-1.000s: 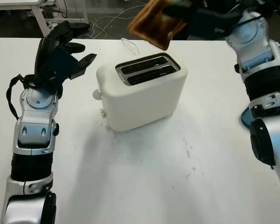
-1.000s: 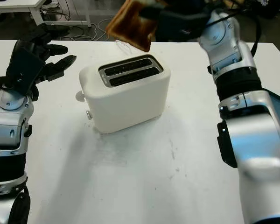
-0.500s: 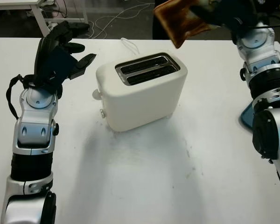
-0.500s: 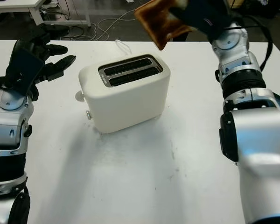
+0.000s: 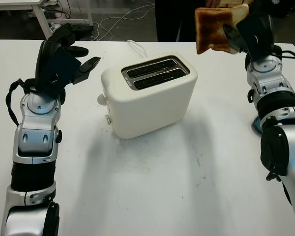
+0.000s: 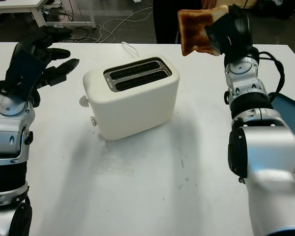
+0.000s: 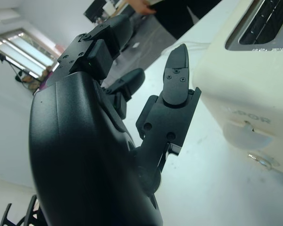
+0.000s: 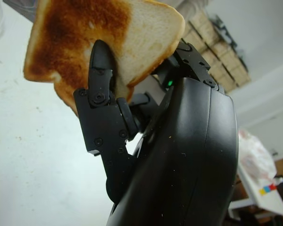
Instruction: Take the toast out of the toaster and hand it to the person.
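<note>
Swinging rightward since a second ago, the toast (image 5: 217, 28) has gone from above the toaster's far edge to about 2 o'clock of the toaster (image 5: 148, 94), high over the table's far right side, and now stands nearly upright instead of tilted. The right hand (image 5: 250, 33) grips it, one finger (image 8: 100, 70) pressed across the browned face. Both toaster slots are vacant. Bare white table (image 5: 152, 187) stretches from the toaster toward 6 o'clock, with more open surface between the toaster and the right arm. At 12 o'clock, beyond the far table edge, a person in dark clothes (image 5: 174, 19) stands, cut off by the frame's top. A blue object (image 6: 287, 115) peeks from behind the right forearm at 3 o'clock, mostly hidden. The left hand (image 5: 64, 56) hovers unchanged at 9 o'clock of the toaster, open, holding nothing.
</note>
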You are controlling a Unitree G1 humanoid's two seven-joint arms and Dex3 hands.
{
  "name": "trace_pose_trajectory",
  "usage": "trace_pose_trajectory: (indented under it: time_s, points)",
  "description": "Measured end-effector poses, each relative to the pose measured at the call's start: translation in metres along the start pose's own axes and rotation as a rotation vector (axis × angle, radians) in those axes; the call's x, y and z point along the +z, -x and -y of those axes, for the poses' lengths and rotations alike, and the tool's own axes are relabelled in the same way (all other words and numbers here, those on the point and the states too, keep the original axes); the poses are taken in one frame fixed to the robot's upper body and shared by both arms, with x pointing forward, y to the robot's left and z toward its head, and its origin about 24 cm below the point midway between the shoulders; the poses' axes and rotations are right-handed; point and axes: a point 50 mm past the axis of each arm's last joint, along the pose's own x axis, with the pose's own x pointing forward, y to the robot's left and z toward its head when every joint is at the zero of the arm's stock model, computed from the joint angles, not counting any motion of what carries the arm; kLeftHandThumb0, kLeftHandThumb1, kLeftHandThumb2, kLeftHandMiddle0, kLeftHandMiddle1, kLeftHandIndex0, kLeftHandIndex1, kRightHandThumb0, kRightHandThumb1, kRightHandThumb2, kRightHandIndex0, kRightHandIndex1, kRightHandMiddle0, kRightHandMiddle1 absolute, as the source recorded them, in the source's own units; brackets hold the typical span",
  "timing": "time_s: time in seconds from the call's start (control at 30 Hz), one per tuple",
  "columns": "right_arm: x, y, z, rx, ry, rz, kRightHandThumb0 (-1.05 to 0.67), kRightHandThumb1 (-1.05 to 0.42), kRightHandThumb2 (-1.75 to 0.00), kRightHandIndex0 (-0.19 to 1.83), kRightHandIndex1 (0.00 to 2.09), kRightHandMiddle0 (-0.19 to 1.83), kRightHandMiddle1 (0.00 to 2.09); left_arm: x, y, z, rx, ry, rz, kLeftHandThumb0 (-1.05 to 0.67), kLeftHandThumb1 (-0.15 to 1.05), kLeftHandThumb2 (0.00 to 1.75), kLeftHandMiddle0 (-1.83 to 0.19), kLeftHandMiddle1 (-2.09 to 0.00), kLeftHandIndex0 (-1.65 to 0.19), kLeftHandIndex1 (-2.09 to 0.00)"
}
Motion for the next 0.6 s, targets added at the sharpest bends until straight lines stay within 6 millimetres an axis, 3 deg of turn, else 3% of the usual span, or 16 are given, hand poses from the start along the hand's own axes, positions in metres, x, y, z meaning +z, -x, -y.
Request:
trace_pose_trajectory:
  time_s: [0.33,0.6]
  points:
    - [-0.022,0.007,-0.004,-0.052,0.017,-0.087,-0.17,-0.92,-0.43,0.77,1.75,0.33,1.75,0.001,0.001,0.0,0.005,-0.003,-0.001,-0.2,0.81,0.3,-0.26,-0.91,-0.42,-0.49]
    - [-0.037,0.012,-0.007,-0.051,0.029,-0.137,-0.28,-0.92,-0.39,0.89,1.75,0.53,1.75,0.001,0.001,0.0,0.006,-0.003,-0.001,-0.19,0.82,0.27,-0.28,-0.9,-0.43,-0.48]
